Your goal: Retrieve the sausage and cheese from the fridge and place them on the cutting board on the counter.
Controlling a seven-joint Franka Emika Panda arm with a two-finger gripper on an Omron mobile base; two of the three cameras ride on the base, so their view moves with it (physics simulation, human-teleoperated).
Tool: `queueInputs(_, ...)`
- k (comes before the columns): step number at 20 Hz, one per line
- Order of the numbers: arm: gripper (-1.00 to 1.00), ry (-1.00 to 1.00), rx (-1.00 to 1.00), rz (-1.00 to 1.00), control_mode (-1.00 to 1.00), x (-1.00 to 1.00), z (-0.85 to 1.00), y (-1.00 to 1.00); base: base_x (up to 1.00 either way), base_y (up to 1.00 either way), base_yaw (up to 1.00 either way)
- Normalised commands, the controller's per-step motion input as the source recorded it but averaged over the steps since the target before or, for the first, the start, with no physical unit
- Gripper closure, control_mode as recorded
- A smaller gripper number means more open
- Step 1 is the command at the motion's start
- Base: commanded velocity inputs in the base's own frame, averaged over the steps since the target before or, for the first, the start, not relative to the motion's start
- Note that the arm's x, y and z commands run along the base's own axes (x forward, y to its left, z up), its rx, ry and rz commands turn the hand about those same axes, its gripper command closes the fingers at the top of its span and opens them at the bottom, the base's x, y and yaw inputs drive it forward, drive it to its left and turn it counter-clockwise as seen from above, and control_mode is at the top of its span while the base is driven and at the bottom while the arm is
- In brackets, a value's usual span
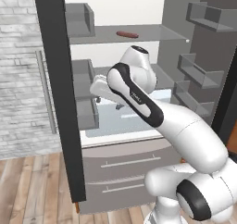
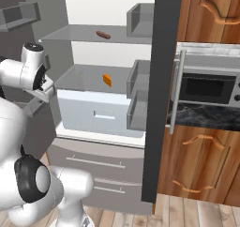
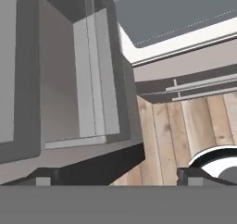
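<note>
On the fridge's (image 2: 93,113) upper shelf lies the sausage (image 2: 103,34); no writing is readable. From the right base view alone, the cheese (image 2: 108,80) shows on the lower shelf. The gripper (image 3: 115,179) spreads wide, empty.

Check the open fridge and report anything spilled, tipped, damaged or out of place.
Nothing stands out. The fridge has both doors open; the sausage lies flat on the upper shelf and the cheese sits on the shelf below. No spill or damage shows, and both lower drawers are closed.
</note>
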Motion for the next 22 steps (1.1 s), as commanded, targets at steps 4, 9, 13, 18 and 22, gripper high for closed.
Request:
queueInputs(4, -1.0, -0.13, -0.15, 0.0, -1.0, 0.02, 0.0, -0.77, 0.0, 0.0, 0.0)
queueInputs(9, -1.0, -0.13, -0.16, 0.05, -1.0, 0.21, 0.0, -0.73, 0.0, 0.0, 0.0)
queueInputs(13, -1.0, -0.1, -0.14, 0.16, -1.0, 0.38, 0.0, -0.65, 0.0, 0.0, 0.0)
queueInputs(18, -1.0, -0.26, -0.01, 0.1, -1.0, 0.54, -0.04, -0.56, 0.0, 0.0, 0.0)
queueInputs(22, -1.0, -0.37, -0.02, 0.07, -1.0, 0.58, -0.03, -0.39, 0.0, 0.0, 0.0)
